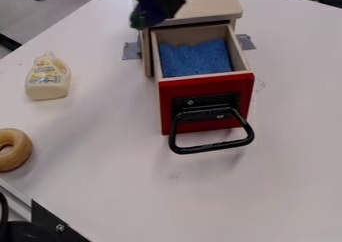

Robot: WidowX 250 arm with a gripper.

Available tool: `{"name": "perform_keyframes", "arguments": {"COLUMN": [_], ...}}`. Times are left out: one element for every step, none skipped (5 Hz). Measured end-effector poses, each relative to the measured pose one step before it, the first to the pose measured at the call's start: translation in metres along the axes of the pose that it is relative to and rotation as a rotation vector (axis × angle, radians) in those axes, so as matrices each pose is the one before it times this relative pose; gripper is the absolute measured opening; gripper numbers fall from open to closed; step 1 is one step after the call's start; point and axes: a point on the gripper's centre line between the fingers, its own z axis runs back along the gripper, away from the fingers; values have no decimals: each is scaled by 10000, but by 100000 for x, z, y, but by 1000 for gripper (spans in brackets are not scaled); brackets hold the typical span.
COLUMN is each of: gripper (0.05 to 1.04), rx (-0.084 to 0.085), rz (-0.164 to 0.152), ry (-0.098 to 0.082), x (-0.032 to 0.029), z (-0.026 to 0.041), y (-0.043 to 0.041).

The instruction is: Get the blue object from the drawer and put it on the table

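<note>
Drawer [204,86] open, we judge for access to the blue sponge [197,58] lying inside. Grey tape [131,51] beside the cabinet [204,3], probably anchoring it. Gripper [152,16] at the view's top; we can't tell how far open, or whether holding anything. White table [120,176] bears squeeze bottle [48,78], toy doughnut [21,148]; grey floor [47,16] beyond.

A white table [120,186] bears a drawer unit [210,5], pale bottle [48,79] and doughnut [23,150].
</note>
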Motion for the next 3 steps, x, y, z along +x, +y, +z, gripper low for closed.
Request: {"name": "perform_keyframes", "arguments": {"gripper": [724,724,724], "rx": [729,352,236], "rz": [369,195,128], "ry": [963,447,494], "x": [-2101,-2014,-2390], "z": [1443,132,-320], "y": [1685,897,803]}}
